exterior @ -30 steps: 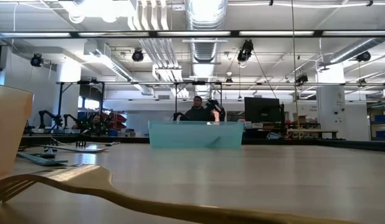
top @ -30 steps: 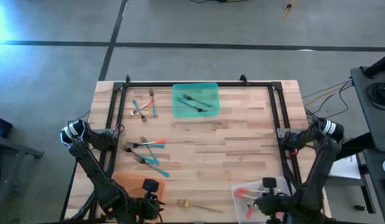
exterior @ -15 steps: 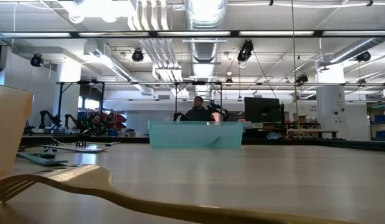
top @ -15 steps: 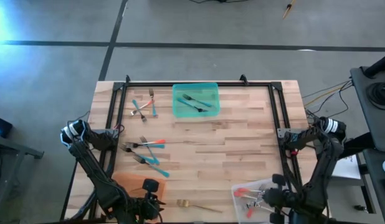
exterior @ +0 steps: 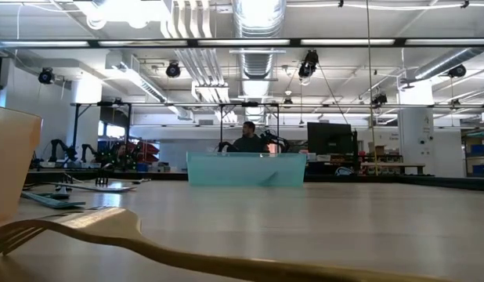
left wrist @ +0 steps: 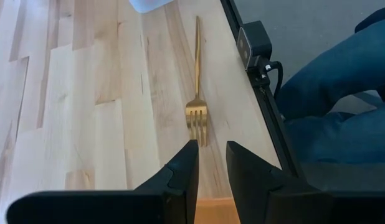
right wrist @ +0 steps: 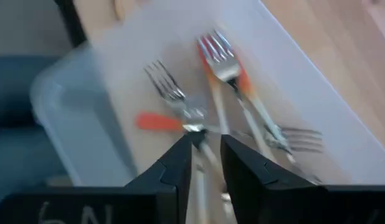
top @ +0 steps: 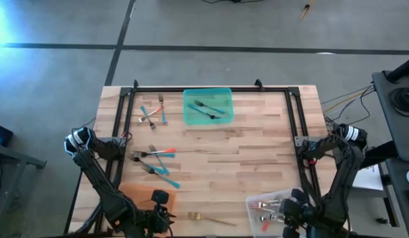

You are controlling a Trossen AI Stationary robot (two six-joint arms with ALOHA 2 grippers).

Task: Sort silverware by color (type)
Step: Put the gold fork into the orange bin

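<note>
Just ahead of the left gripper (left wrist: pixel 210 163), jaws slightly apart and empty, gold fork (left wrist: pixel 197 118) lies on the tabletop (left wrist: pixel 86 93), tines toward it, handle running away; right gripper (right wrist: pixel 206 152), part-open, hangs over the red forks (right wrist: pixel 227 68) in the clear tray (right wrist: pixel 68 106).

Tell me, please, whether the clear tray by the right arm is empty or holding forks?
Holding forks: the clear tray contains several red-handled forks.
</note>
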